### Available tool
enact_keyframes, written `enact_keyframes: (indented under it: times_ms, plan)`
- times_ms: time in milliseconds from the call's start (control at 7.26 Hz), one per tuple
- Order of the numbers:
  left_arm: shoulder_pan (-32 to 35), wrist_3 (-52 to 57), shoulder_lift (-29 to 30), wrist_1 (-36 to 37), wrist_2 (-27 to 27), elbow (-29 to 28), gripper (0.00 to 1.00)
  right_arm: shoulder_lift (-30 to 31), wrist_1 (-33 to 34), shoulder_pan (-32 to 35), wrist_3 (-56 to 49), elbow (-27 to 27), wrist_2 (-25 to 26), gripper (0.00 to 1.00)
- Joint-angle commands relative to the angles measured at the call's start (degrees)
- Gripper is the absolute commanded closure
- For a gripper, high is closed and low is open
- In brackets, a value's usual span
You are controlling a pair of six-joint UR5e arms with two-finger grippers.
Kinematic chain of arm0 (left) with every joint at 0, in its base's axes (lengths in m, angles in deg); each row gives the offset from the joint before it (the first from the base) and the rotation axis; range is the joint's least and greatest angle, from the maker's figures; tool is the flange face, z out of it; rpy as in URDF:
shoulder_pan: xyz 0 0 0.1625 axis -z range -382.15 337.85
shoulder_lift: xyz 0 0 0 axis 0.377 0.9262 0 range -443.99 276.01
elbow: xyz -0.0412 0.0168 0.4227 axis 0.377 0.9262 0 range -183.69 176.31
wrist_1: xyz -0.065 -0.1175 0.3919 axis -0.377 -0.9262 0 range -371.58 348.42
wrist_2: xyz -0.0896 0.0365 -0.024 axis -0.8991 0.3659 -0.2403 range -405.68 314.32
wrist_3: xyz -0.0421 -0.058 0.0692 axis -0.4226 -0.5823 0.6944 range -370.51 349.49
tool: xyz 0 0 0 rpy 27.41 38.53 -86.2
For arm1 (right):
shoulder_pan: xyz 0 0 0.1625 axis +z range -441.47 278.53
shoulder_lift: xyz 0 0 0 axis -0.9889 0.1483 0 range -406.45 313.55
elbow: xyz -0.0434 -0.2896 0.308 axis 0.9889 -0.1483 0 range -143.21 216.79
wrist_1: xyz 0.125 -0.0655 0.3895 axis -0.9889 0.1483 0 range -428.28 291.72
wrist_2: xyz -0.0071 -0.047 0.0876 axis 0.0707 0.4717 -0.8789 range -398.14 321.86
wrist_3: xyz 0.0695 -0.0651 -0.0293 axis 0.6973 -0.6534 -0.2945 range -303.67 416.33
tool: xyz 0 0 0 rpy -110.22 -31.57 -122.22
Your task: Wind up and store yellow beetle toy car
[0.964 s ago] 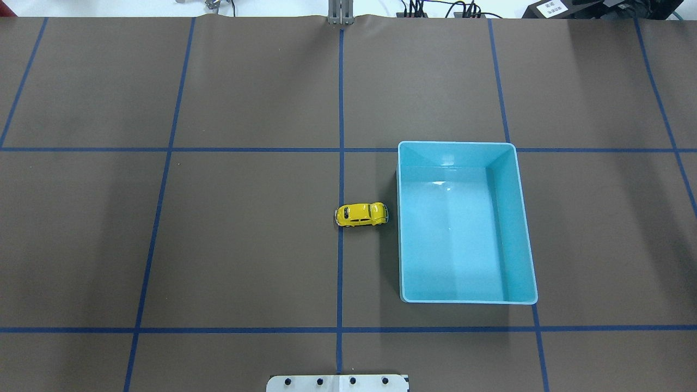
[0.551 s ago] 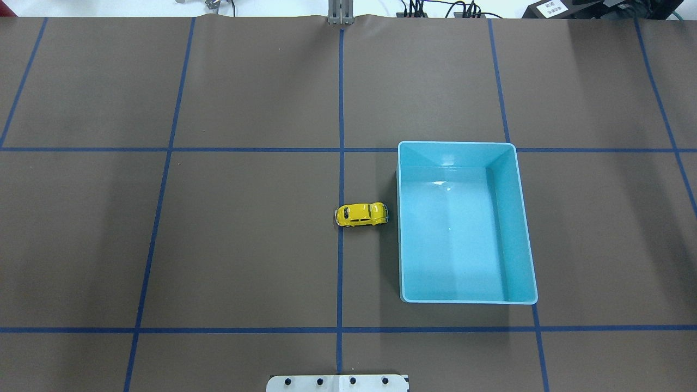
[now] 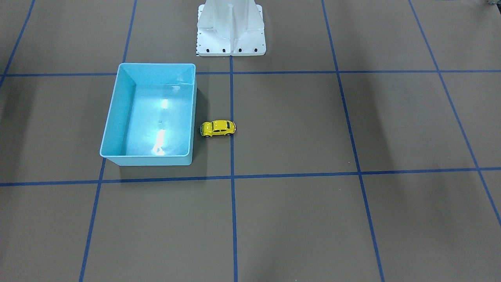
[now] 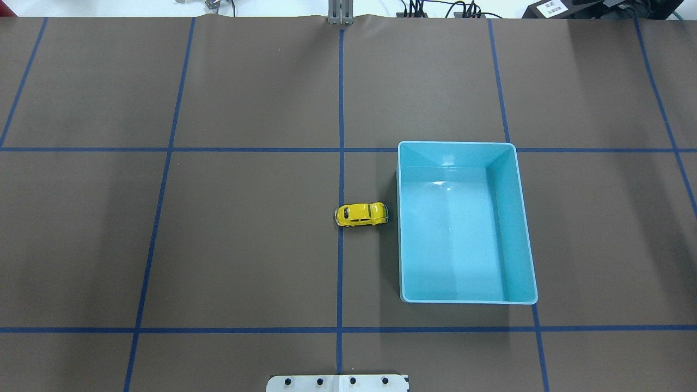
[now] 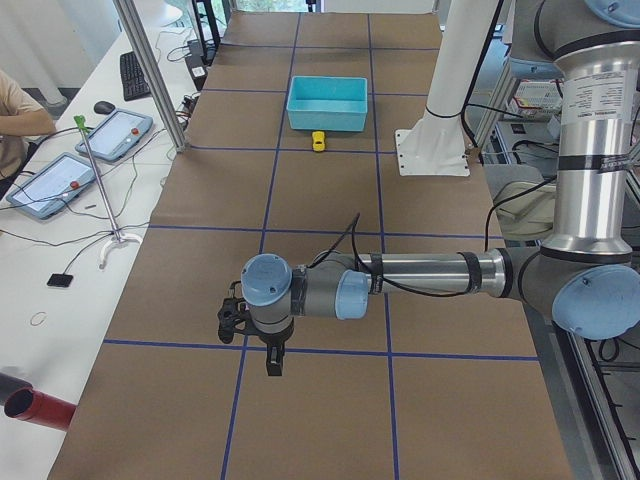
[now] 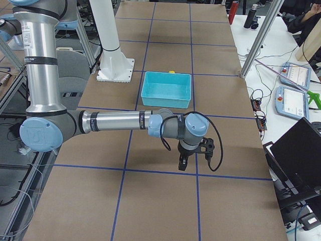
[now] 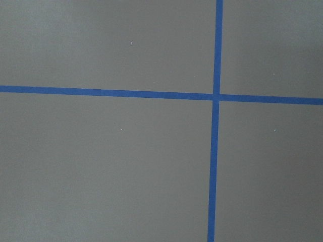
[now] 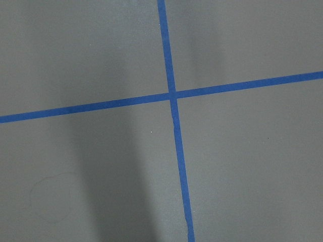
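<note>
The yellow beetle toy car (image 4: 361, 214) stands on its wheels on the brown mat, just left of the light-blue bin (image 4: 516, 228), close to its wall and apart from it. The car also shows in the front view (image 3: 218, 128), beside the bin (image 3: 117, 105), and far off in the left side view (image 5: 318, 141). The bin is empty. My left gripper (image 5: 272, 365) hangs over the mat at the table's left end; my right gripper (image 6: 183, 164) hangs at the right end. Both are far from the car. I cannot tell whether they are open or shut. Both wrist views show only mat and blue tape.
The robot's white base (image 3: 231, 31) stands on the near side of the car and bin. Blue tape lines grid the mat. A metal post (image 5: 150, 70) and tablets (image 5: 115, 133) stand along the operators' side, and a laptop (image 6: 296, 155) sits at the right end.
</note>
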Motion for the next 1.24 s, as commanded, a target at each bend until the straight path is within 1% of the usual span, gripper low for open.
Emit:
enact_keyframes:
  times_ms: [0,551,1101]
  plan:
    - [0.0,0.0,0.0,0.0,0.0,0.0,0.00,0.0,0.0,-0.1,0.0,-0.2,-0.4,0.00]
    - [0.0,0.0,0.0,0.0,0.0,0.1,0.00,0.0,0.0,-0.2,-0.4,0.1,-0.5,0.00]
    - [0.0,0.0,0.0,0.1,0.0,0.1,0.00,-0.1,0.0,-0.3,-0.3,-0.8,-0.1,0.00]
